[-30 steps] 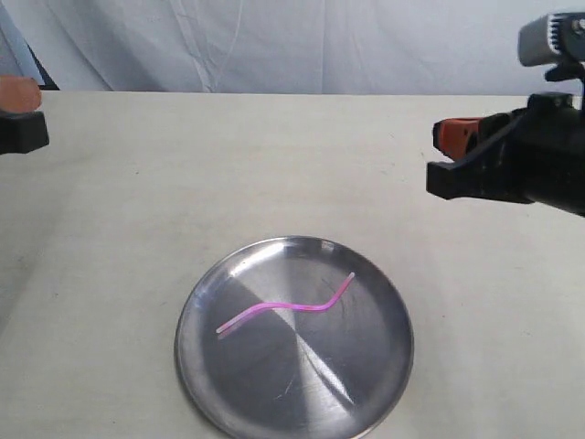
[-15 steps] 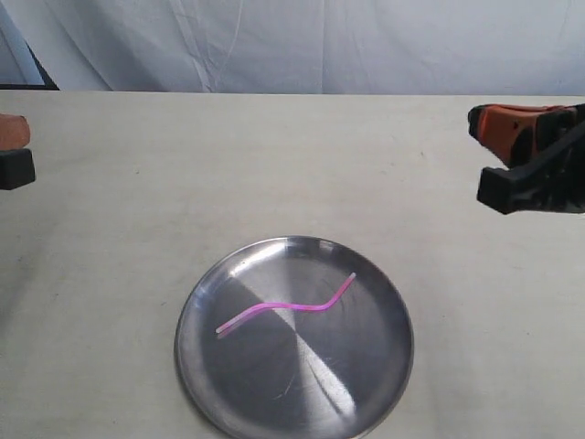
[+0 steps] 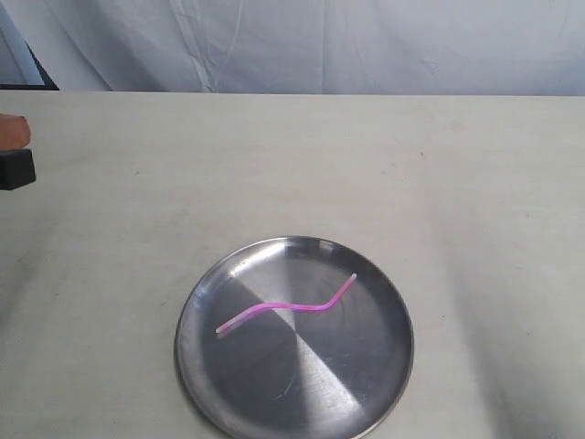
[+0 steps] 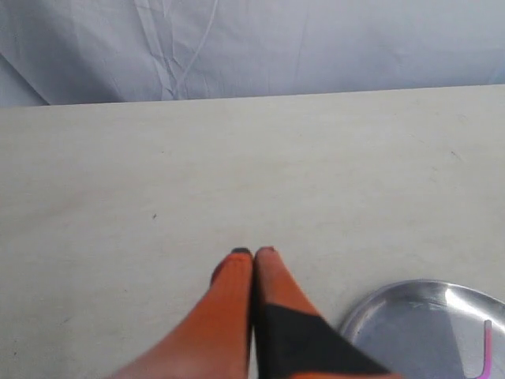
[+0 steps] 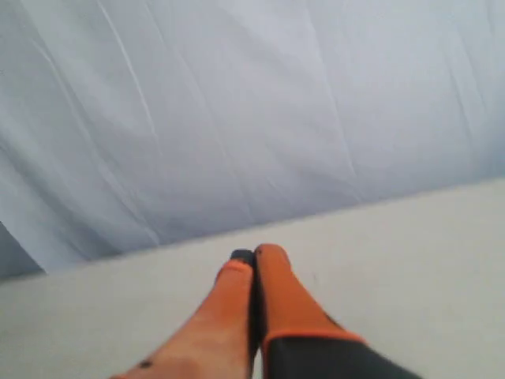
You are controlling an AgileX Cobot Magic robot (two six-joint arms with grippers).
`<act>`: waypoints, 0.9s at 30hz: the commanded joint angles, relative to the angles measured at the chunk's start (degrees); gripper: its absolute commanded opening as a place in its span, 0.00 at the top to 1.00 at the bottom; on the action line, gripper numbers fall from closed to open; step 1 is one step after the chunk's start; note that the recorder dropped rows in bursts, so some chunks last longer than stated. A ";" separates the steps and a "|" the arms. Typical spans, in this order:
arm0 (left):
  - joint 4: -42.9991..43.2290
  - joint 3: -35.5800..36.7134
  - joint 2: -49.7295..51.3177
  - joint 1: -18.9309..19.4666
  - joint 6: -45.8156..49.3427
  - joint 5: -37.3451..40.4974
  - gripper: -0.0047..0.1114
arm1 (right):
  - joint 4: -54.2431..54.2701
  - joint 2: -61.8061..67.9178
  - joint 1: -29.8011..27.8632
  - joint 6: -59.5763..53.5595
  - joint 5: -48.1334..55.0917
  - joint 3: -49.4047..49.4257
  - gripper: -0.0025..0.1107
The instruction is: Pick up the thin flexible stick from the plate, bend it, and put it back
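The thin pink stick [image 3: 286, 306] lies in a wavy S-shape across the round silver plate [image 3: 210, 366] near the front of the table. Nothing touches it. My left gripper [image 3: 9, 151] shows only at the far left edge of the exterior view, well away from the plate. In the left wrist view that gripper [image 4: 253, 252] is shut and holds nothing, with the plate's rim [image 4: 371, 304] and one pink end of the stick [image 4: 486, 347] beside it. My right gripper [image 5: 254, 255] is shut and holds nothing, above bare table, and is outside the exterior view.
The beige tabletop [image 3: 302, 165] stretches back to a pale blue cloth backdrop [image 3: 302, 41]. A dark gap [image 3: 41, 78] shows at the back left corner.
My right arm has pulled back to the right and left the exterior view. The left gripper has barely moved at the left edge. Stick and plate lie as before.
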 commanded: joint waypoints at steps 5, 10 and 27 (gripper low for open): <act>-0.14 0.14 -0.44 0.00 -0.01 -0.38 0.96 | 23.22 -2.13 -6.75 -32.31 3.99 6.80 0.96; -0.14 0.14 -0.44 0.00 -0.01 -0.38 0.96 | 26.64 -8.27 -12.13 -33.39 4.03 11.17 0.96; -0.07 0.14 -0.44 0.00 -0.01 -0.96 0.96 | 29.17 -13.55 -16.54 -40.37 3.86 18.28 0.96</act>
